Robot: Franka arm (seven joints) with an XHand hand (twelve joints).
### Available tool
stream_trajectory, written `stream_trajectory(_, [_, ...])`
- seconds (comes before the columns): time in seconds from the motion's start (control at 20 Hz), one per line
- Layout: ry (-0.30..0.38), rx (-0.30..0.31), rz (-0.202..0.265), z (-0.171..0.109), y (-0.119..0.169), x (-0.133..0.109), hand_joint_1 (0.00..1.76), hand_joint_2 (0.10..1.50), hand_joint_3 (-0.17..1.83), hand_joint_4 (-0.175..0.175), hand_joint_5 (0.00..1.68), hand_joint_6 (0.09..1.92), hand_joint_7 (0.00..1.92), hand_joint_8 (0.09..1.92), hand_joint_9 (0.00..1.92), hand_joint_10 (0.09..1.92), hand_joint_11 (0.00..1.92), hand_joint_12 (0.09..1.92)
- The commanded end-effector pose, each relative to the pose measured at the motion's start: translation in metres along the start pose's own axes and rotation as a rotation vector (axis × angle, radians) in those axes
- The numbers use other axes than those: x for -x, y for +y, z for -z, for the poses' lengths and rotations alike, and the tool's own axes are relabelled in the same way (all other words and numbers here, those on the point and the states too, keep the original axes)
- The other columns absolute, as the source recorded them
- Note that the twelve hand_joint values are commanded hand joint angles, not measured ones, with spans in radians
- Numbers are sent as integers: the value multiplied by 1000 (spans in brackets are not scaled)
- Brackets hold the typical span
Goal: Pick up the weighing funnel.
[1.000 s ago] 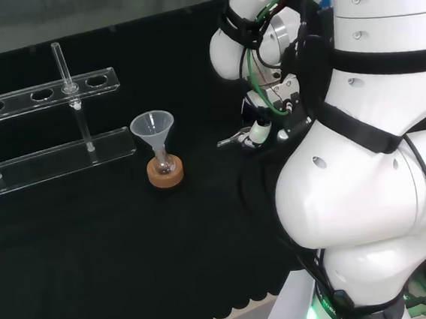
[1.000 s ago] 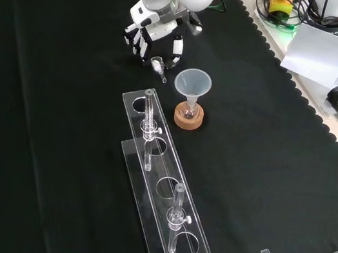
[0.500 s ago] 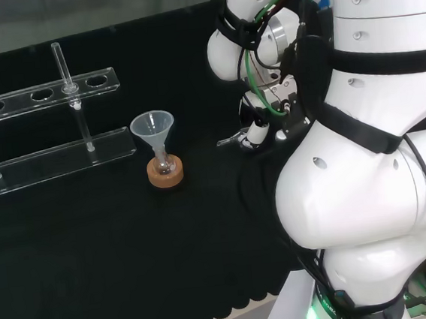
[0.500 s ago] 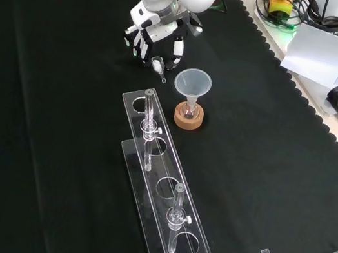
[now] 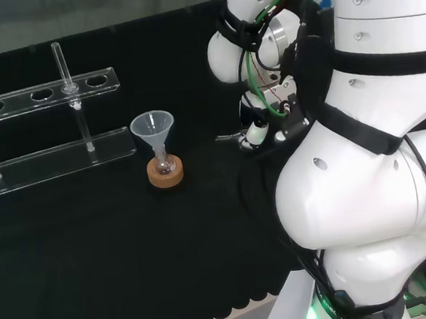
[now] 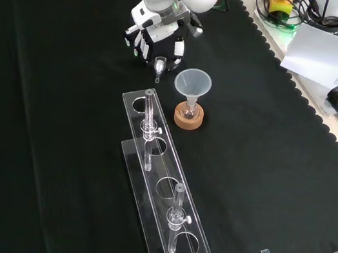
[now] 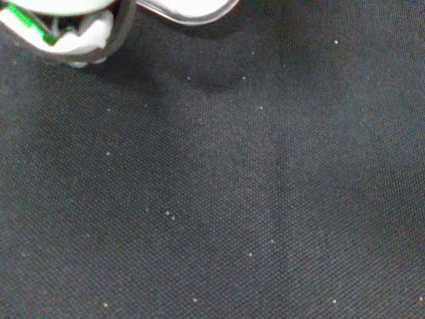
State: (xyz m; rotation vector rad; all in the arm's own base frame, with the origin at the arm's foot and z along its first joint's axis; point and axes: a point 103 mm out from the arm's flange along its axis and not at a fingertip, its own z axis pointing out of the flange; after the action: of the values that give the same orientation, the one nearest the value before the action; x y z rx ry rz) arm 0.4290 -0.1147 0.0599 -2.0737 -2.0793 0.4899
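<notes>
The hand (image 6: 151, 41) hangs near the far end of the black cloth in the front view, its fingers curled round a small clear weighing funnel (image 6: 159, 67) whose stem points down. In the head view the hand (image 5: 259, 129) peeks out left of the arm's white links, and the weighing funnel's stem (image 5: 227, 136) sticks out to the left, just above the cloth. The wrist view looks at bare black cloth (image 7: 219, 186) with a blurred white part of the hand (image 7: 66, 30) at one edge.
The big funnel (image 6: 192, 85) stands in a small flask on a cork ring (image 6: 188, 118), close to the hand. A clear tube rack (image 6: 163, 194) with two tubes runs toward the near edge. Papers and cables (image 6: 328, 56) lie beyond the cloth's right edge.
The hand has barely moved with the weighing funnel in it, and the funnel's stem now hangs straighter. The big funnel and the rack have not moved.
</notes>
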Motion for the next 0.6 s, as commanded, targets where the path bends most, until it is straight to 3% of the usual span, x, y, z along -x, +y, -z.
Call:
stream_trajectory(0.05, [-2, 11, -1, 1, -1, -1, 874, 489, 636, 175, 1109, 512, 1127, 275, 772, 383, 0, 1311])
stream_trajectory(0.6, [2, 48, -10, 1, -2, -2, 895, 491, 635, 175, 1199, 462, 1192, 275, 830, 358, 0, 1367])
